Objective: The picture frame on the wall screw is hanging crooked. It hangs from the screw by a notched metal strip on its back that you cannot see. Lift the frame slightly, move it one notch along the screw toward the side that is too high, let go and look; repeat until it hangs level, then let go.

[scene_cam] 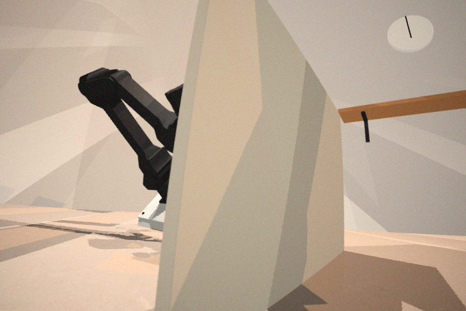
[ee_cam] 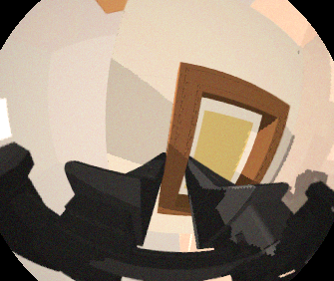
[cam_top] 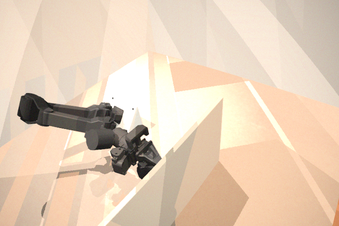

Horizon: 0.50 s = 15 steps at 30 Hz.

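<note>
The picture frame [ee_cam: 184,107], brown wood around a white mat and a yellow picture, shows in the wrist view against the pale wall panel [ee_cam: 144,40] [cam_top: 202,135] [scene_cam: 240,172]. It looks tilted there, but its true tilt is hard to judge from this slanted view. My gripper [ee_cam: 174,157] is shut on the frame's left side bar as that view shows it, near one corner, with a black finger on either side. In the top view the panel hides the fingertips and the frame. In the exterior view the panel hides both gripper and frame. The screw and the notched strip are hidden.
The panel stands upright between the top and exterior views and the frame. The dark arm [cam_top: 68,116] [scene_cam: 131,122] reaches in from its white base [scene_cam: 150,219]. A wooden shelf [scene_cam: 406,106] with a black bracket [scene_cam: 366,128] and a round clock [scene_cam: 410,41] are beyond the panel.
</note>
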Each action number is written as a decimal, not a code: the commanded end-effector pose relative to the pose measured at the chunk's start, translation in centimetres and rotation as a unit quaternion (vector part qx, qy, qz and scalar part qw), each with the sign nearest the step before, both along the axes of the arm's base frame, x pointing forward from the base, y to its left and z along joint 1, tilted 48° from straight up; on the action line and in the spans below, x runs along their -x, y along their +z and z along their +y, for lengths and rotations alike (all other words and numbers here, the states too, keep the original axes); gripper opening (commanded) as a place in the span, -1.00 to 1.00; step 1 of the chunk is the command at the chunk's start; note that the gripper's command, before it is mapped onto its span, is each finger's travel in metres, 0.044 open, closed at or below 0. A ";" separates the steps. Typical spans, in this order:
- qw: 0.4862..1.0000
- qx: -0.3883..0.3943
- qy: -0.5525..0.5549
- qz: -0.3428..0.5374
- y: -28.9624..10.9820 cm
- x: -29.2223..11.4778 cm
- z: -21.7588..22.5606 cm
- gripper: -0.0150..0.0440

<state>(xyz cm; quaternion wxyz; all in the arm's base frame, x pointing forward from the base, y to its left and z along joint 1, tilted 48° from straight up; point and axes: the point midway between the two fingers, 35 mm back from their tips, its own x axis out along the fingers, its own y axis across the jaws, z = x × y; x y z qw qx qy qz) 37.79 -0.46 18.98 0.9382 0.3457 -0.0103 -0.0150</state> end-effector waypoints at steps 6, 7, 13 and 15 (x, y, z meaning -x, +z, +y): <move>1.000 -0.011 0.000 0.000 0.0 0.0 0.0 -0.31; 1.000 -0.011 0.000 0.000 0.0 0.0 0.0 -0.22; 1.000 -0.011 0.000 0.000 0.0 0.0 0.0 0.31; 1.000 -0.011 0.000 0.000 0.0 0.0 0.0 0.39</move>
